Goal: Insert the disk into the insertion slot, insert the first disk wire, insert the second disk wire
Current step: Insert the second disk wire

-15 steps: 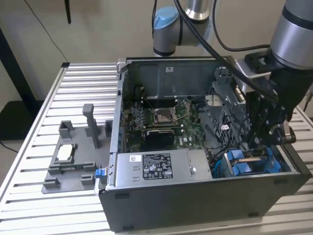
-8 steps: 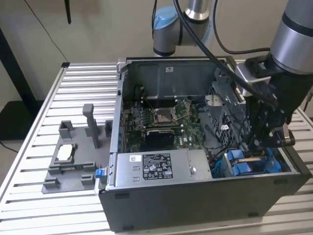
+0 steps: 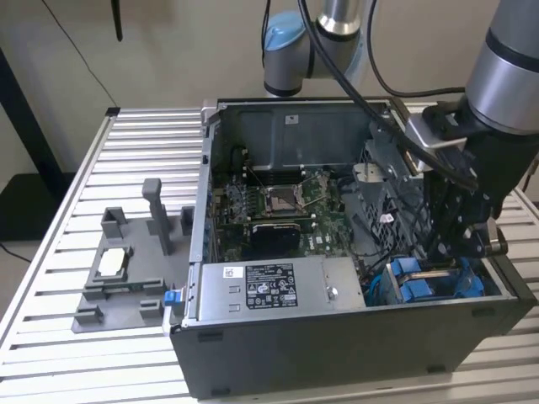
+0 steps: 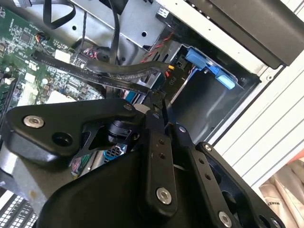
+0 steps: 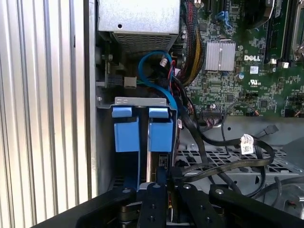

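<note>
The disk's blue carrier frame [image 5: 161, 135] sits inside the insertion slot [image 5: 142, 100], a grey metal cage in the case's corner at the exterior view's right. Its blue tabs [image 3: 413, 284] also show there. My gripper [image 5: 161, 173] reaches down into that corner [image 3: 440, 259], right at the carrier's end. The fingers [image 4: 153, 118] are pressed together on the dark connector of a black flat disk wire [image 4: 109, 72] that trails back over the motherboard. A blue wire [image 5: 154, 78] curves from the cage toward the board. The disk's silver body is hidden.
A grey labelled power-supply box [image 3: 278, 286] lies along the case's front wall. The motherboard [image 3: 286, 202] with loose black cables [image 5: 237, 161] fills the middle. A grey fixture [image 3: 126, 269] stands on the slatted table [image 3: 67, 219] at the exterior view's left.
</note>
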You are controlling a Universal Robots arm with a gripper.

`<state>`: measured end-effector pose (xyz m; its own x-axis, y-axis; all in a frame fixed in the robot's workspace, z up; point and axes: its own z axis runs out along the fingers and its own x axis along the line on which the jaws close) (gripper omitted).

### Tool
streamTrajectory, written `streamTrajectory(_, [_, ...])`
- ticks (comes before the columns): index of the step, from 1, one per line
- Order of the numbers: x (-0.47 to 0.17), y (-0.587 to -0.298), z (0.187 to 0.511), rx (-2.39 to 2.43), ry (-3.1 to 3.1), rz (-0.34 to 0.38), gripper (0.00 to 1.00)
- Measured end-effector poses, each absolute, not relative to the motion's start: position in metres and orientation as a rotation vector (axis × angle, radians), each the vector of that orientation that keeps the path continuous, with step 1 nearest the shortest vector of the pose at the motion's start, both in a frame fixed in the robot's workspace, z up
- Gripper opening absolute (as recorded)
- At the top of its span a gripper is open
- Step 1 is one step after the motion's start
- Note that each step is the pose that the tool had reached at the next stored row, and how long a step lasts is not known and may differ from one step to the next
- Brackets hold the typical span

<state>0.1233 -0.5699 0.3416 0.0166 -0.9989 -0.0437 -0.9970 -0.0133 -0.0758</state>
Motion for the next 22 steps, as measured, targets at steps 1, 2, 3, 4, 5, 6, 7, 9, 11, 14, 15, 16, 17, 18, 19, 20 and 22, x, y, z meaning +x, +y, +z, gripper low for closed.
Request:
streamTrajectory(1, [0.124,-0.57,0.341,-2.178,2.145,-0.034,0.16])
streamTrajectory(2, [0.124,-0.57,0.341,-2.177,2.145,-0.034,0.16])
streamTrajectory(3, [0.124,-0.57,0.341,-2.177,2.145,-0.034,0.16])
streamTrajectory(4, [0.124,-0.571,0.34,-2.177,2.145,-0.034,0.16])
streamTrajectory(5, [0.124,-0.571,0.339,-2.176,2.146,-0.033,0.16])
streamTrajectory(6, [0.124,-0.571,0.338,-2.176,2.147,-0.034,0.16])
streamTrajectory(7, [0.124,-0.571,0.337,-2.175,2.148,-0.034,0.16])
streamTrajectory(9, [0.124,-0.572,0.336,-2.174,2.149,-0.032,0.17])
streamTrajectory(11, [0.124,-0.572,0.336,-2.175,2.151,-0.029,0.17])
streamTrajectory(14, [0.124,-0.573,0.34,-2.177,2.155,-0.024,0.24])
streamTrajectory(15, [0.124,-0.574,0.342,-2.177,2.156,-0.022,0.24])
streamTrajectory(16, [0.124,-0.574,0.344,-2.177,2.157,-0.021,0.24])
streamTrajectory(17, [0.124,-0.574,0.345,-2.176,2.158,-0.021,0.24])
streamTrajectory(18, [0.124,-0.574,0.348,-2.175,2.16,-0.02,0.24])
streamTrajectory(19, [0.124,-0.574,0.35,-2.174,2.162,-0.02,0.24])
streamTrajectory(20, [0.124,-0.575,0.353,-2.173,2.163,-0.02,0.24])
streamTrajectory(22, [0.124,-0.575,0.357,-2.172,2.165,-0.02,0.24])
